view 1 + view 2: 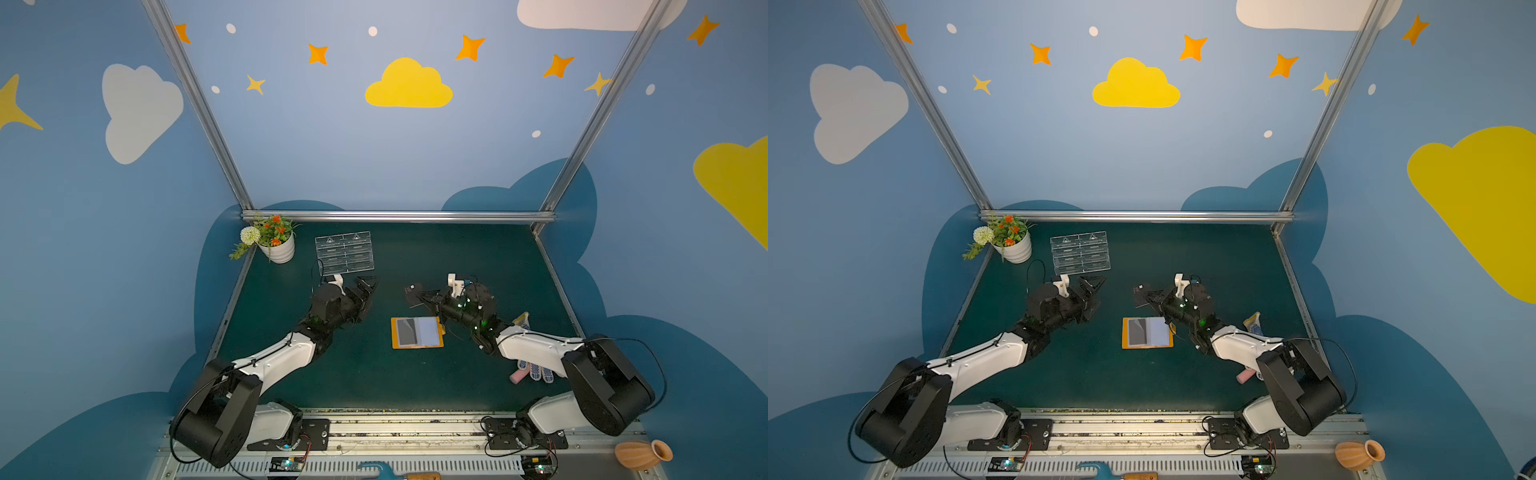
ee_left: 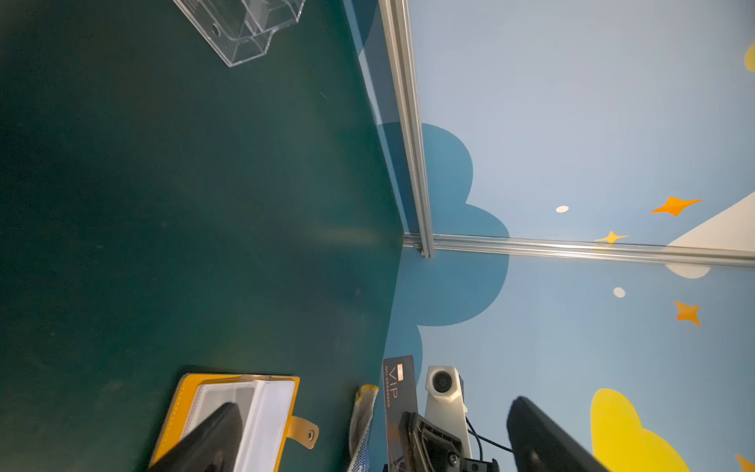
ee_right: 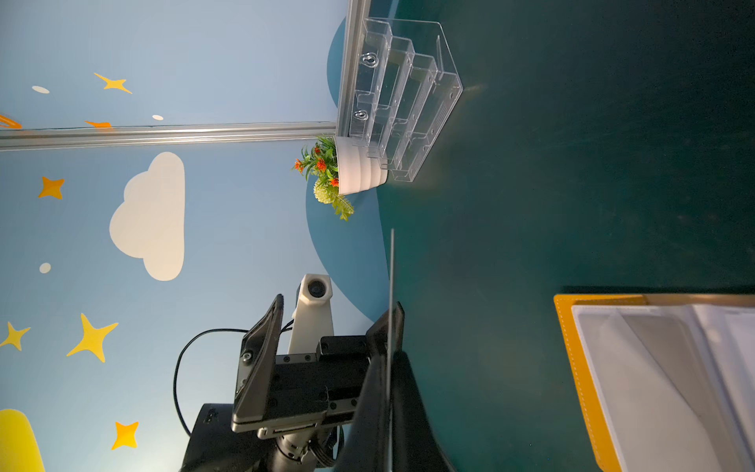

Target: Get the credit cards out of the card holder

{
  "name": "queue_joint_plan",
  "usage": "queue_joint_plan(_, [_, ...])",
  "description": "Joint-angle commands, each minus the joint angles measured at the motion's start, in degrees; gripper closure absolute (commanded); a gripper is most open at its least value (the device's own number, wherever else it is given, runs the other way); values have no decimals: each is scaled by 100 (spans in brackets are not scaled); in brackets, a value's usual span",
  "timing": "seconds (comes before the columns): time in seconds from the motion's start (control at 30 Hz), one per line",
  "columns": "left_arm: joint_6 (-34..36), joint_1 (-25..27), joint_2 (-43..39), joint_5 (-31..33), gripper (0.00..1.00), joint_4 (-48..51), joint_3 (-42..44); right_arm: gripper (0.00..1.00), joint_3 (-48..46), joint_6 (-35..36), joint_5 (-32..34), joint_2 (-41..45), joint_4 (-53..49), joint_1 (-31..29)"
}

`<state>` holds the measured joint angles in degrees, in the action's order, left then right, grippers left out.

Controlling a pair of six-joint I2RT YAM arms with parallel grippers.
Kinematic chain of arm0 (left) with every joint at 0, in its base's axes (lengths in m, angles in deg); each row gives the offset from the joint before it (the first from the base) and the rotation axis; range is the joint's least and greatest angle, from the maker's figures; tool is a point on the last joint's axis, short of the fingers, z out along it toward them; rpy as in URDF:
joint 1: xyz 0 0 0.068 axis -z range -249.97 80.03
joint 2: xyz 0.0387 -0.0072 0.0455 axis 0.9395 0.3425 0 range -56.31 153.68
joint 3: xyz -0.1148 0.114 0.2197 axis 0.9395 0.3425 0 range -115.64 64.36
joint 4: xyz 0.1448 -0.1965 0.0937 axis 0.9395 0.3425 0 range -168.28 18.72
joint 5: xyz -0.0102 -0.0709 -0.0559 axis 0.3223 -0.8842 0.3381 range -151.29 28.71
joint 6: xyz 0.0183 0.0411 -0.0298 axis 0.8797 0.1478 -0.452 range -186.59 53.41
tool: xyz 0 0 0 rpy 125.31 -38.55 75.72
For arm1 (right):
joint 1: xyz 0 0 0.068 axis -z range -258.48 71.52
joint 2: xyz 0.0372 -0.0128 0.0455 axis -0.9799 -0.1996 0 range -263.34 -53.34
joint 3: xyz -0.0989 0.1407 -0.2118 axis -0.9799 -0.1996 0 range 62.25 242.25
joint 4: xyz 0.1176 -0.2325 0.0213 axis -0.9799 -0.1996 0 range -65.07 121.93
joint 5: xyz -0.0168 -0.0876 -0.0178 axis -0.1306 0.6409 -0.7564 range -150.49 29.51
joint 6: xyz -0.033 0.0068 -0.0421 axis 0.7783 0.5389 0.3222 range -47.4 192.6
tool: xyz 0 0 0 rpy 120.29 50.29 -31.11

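Credit card (image 1: pixel 412 292) juts lengthwise from clamped right pincer (image 1: pixel 423 296) toward wide-spread, empty left pincer (image 1: pixel 370 286).

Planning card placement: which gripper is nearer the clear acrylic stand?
Left. The open left gripper is just in front of the stand; the right gripper, shut on a card, is farther right.

Light is soft and even from above in both top views: walls bright, mat (image 1: pixel 374 374) dark, shadows under the arms barely show. You get wide-angle stretch at the edges; posts (image 1: pixel 198 104) splay outward. Card holder (image 1: pixel 394 334) sleeves glare pale. Left wrist view: card (image 2: pixel 398 388) print reads sharp, warm glare streak on the mat near the corner. Right wrist view: stand (image 3: pixel 408 94) catches highlights, dark shadow strip beside the card holder.
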<state>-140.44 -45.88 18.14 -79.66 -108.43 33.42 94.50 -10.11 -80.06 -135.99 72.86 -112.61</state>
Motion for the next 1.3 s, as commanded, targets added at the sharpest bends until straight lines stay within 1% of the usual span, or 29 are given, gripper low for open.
queue_joint_plan(0.0, [322,-100,31,-453,0,186,-263,100,-102,-52,-62,178,156,54])
queue_joint_plan(0.17, [329,-92,263,-789,0,-125,-316,100,-176,-86,-104,215,263,105])
queue_joint_plan(0.27, [252,-91,505,-1154,1,-444,-410,100,-189,-91,-156,201,320,117])
queue_joint_plan(0.33, [183,-47,714,-1376,2,-655,-506,100,-182,-95,-212,185,372,121])
queue_joint_plan(0.47, [67,77,1047,-1608,4,-964,-641,100,-194,-164,-274,105,546,129])
queue_joint_plan(0.53, [-77,190,1269,-1725,7,-1334,-717,100,-206,-207,-323,61,667,126])
queue_joint_plan(0.63, [-189,367,1575,-1879,14,-1573,-915,100,-203,-244,-365,4,777,132])
queue_joint_plan(0.8, [-414,572,1936,-1819,26,-1955,-1033,100,-186,-277,-461,-79,925,126])
queue_joint_plan(0.9, [-528,605,2071,-1826,33,-2172,-1061,100,-184,-285,-496,-102,962,119])
queue_joint_plan(1.1, [-537,649,2264,-1828,49,-2192,-1099,100,-171,-295,-560,-135,1022,118])
queue_joint_plan(1.27, [-586,649,2368,-1790,60,-2288,-1112,100,-166,-304,-626,-195,1098,117])
